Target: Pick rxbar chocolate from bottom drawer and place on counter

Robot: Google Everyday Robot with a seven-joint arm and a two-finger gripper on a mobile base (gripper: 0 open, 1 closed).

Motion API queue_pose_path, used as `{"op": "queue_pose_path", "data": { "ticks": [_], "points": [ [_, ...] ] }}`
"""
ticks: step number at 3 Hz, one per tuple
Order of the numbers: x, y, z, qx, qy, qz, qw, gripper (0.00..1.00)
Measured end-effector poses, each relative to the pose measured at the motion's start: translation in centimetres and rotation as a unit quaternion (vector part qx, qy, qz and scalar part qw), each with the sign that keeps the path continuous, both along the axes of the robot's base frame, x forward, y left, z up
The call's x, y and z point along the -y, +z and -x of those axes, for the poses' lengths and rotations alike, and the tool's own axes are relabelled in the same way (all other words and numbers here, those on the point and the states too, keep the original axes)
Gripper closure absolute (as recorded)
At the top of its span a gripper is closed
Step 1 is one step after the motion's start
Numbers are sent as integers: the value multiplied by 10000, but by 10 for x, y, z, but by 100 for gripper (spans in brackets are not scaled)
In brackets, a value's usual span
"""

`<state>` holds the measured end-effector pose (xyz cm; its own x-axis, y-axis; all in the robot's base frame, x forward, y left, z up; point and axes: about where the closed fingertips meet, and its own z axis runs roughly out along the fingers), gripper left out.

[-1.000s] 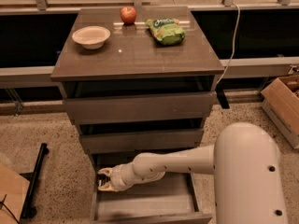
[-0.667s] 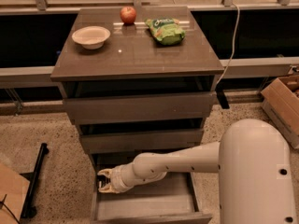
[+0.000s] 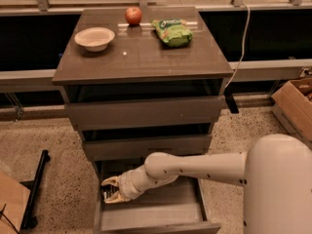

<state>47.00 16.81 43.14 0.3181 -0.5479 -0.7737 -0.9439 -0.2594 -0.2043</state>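
Note:
The bottom drawer (image 3: 151, 217) is pulled open at the foot of the cabinet. My gripper (image 3: 111, 190) reaches into its left end. Its two pale fingers (image 3: 112, 181) sit on either side of the rxbar chocolate (image 3: 109, 194), a small black wrapper with white lettering, and hold it at the drawer's left side, just above the floor of the drawer. The counter (image 3: 146, 52) is the glossy grey-brown top above.
On the counter stand a white bowl (image 3: 95, 37), a red apple (image 3: 133, 15) and a green chip bag (image 3: 171, 31). Two shut drawers (image 3: 146, 112) sit above the open one. A cardboard box (image 3: 295, 104) is at the right, a black stand (image 3: 35, 189) at the left.
The gripper stays at the left end of the bottom drawer with the black bar between its fingers. My body has shifted slightly to the right in the view.

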Motion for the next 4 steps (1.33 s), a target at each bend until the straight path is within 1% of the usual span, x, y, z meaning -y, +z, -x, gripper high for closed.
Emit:
{"op": "queue_pose_path", "data": {
  "ticks": [1, 2, 3, 4],
  "points": [
    [14, 33, 29, 15, 560, -59, 9984, 100],
    [32, 75, 50, 233, 856, 13, 9961, 100],
    [54, 123, 54, 520, 590, 192, 9967, 100],
    [68, 173, 42, 790, 364, 492, 9950, 100]
  ]
}}
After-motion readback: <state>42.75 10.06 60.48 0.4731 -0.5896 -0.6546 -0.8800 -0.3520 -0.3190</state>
